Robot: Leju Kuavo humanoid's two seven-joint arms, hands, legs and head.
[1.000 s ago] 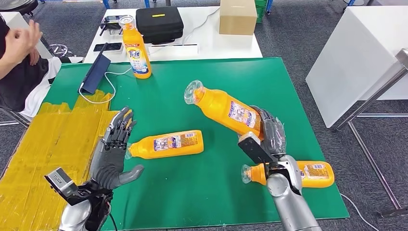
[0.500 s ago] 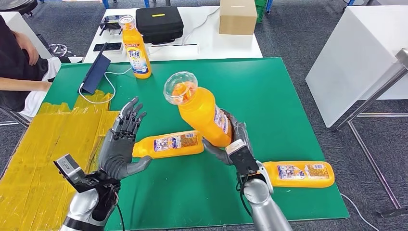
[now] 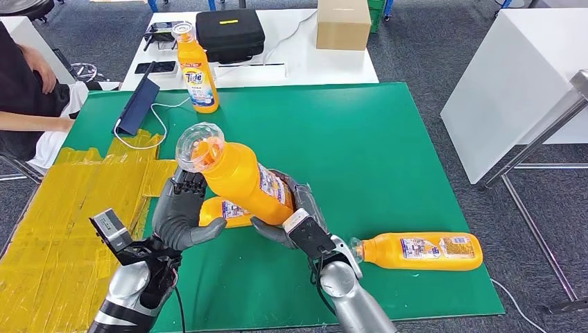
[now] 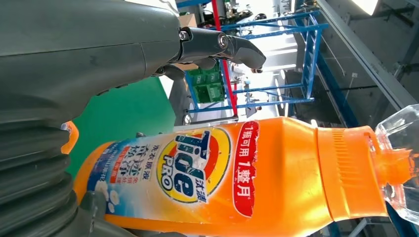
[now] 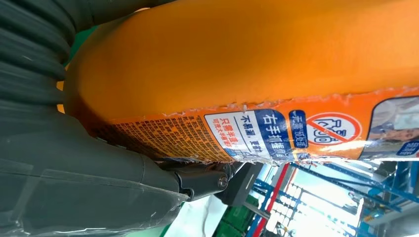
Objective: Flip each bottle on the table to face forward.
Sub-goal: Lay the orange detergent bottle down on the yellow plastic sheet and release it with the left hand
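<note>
The lifted orange bottle (image 3: 239,182) hangs tilted above the green counter (image 3: 388,139), its clear cap (image 3: 197,146) up and toward the left, its base down toward the right. The right robot hand (image 3: 288,215) grips it around the lower body, thumb below and fingers wrapped behind; in the right wrist view the back label's small print lies against that robot hand's palm. The left robot hand (image 3: 182,211) stands just left of the bottle with fingers apart and upright, holding nothing; in the left wrist view the Tide label (image 4: 197,165) faces its palm, and whether palm and bottle touch I cannot tell.

Under the lifted bottle, a second orange bottle (image 3: 225,211) lies on its side on the counter, mostly hidden. A third bottle (image 3: 419,251) lies on its side at the near right, cap pointing left. A fourth bottle (image 3: 194,69) stands upright at the far left edge of the green surface, its front label showing.

Yellow tape (image 3: 62,222) covers the near left. A dark flat device (image 3: 139,104) with a white cable lies at the far left. Beyond are a black case (image 3: 229,31) and a cardboard box (image 3: 343,24) on a white table. A person's arm (image 3: 35,121) reaches in at the left edge.
</note>
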